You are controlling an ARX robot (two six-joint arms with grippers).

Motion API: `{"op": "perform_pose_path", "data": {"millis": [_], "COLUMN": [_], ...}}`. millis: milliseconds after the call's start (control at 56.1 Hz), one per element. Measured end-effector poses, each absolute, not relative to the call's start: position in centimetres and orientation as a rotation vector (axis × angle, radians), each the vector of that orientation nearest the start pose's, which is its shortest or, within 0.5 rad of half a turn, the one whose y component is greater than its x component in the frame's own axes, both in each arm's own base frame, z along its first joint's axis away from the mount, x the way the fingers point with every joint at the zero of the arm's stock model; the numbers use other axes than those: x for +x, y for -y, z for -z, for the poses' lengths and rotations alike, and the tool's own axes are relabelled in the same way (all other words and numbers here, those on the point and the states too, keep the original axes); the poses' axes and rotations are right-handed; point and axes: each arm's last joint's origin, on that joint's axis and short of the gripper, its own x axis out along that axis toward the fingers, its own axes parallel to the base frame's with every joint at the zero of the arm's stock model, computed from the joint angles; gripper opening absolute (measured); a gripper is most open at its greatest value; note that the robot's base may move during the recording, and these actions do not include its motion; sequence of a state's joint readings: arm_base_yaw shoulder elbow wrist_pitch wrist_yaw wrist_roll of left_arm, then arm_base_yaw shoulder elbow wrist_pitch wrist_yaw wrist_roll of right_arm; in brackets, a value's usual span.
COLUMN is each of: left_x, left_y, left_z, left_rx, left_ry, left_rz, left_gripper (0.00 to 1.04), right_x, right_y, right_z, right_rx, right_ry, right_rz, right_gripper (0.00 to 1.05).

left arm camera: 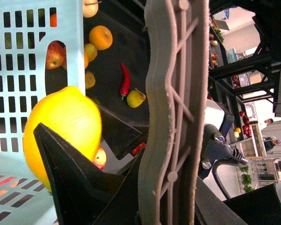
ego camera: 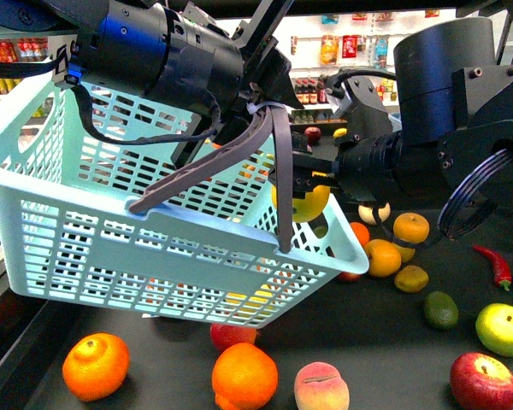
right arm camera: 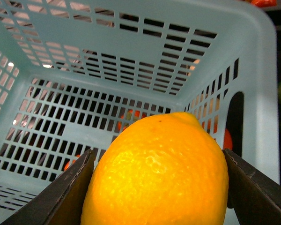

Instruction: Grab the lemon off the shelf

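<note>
Bkgd: shop aisles w/ bottles and hanging packets, far side. Fgd: shelf [ego camera: 385, 342], dark deck, loose produce on it.

1. Lemon [ego camera: 301, 203]: off the deck, clamped between both fingers of right gripper [ego camera: 306, 190]. Jaws spread to the fruit's width, pads touching both sides. Right wrist view puts it above the interior of the basket [ego camera: 85, 213], near a corner; front view puts it at the basket's right rim.
2. Basket: pale mint, slotted walls, raised clear of deck, tilted. No contents seen inside.
3. Grey handle [ego camera: 214, 166] runs up to left gripper [ego camera: 258, 111], which grips it; jaws closed on the handle, fingers mostly hidden.
4. Deck items, near edge: orange [ego camera: 95, 366], 2nd orange [ego camera: 244, 376], peach [ego camera: 321, 387], red apple [ego camera: 483, 382].
5. Right side: yellow-green apple [ego camera: 503, 329], dark green fruit [ego camera: 440, 310], red chilli [ego camera: 494, 265].
</note>
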State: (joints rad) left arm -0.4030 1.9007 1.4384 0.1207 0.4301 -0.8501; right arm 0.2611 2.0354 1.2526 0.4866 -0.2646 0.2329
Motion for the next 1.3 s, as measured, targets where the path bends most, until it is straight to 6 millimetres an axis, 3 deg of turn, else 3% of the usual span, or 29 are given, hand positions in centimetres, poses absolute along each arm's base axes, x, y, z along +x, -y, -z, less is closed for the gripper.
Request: {"op": "perform_pose_path", "data": {"millis": [71,303,428,517,659,695,766,944,1105,1265,1301], "left_x": [40.0,40.0,40.0,40.0,40.0,40.0,40.0,40.0,40.0,40.0,40.0], "left_y": [18.4,18.4,18.4,18.4,18.4,18.4,18.4,18.4,18.4,18.4,18.4], "left_z": [-26.6,-26.6,-26.6,-26.6,-26.6,-26.6,-26.6,-26.6,-26.6,-26.6,-26.6], "left_rx": [-0.795,-0.798,-0.799,-0.802,-0.801,-0.802,-0.803,-0.802,-0.802,-0.803,-0.803], "left_ry": [-0.68,-0.68,-0.681,-0.681,-0.681,-0.681,-0.684,-0.682,-0.682,-0.682,-0.682], "left_rz": [0.624,0.621,0.62,0.617,0.618,0.618,0.622,0.618,0.618,0.618,0.619], "left_gripper": [0.12,0.12,0.12,0.12,0.12,0.12,0.12,0.12,0.11,0.11,0.11], "right_x": [42.9,43.1,42.1,40.3,35.3,32.9,27.7,20.0,15.5,13.0,12.5], "right_y": [-12.3,-11.5,-9.4,-7.1,-3.6,-2.9,-2.1,-1.9,-2.4,-2.7,-2.6], "right_z": [-18.1,-18.4,-19.9,-22.1,-25.3,-25.6,-24.7,-22.6,-21.9,-21.2,-21.1], "right_rx": [0.227,0.224,0.192,0.146,0.084,0.072,0.047,0.01,-0.015,-0.045,-0.026], "right_ry": [-0.35,-0.321,-0.272,-0.19,-0.094,-0.085,-0.122,-0.15,-0.116,-0.08,-0.054], "right_rz": [-0.479,-0.432,-0.347,-0.249,-0.079,-0.03,0.072,0.195,0.266,0.339,0.28], "right_gripper": [0.99,0.97,0.97,0.97,0.97,0.97,0.97,0.97,0.97,0.97,0.94]}}
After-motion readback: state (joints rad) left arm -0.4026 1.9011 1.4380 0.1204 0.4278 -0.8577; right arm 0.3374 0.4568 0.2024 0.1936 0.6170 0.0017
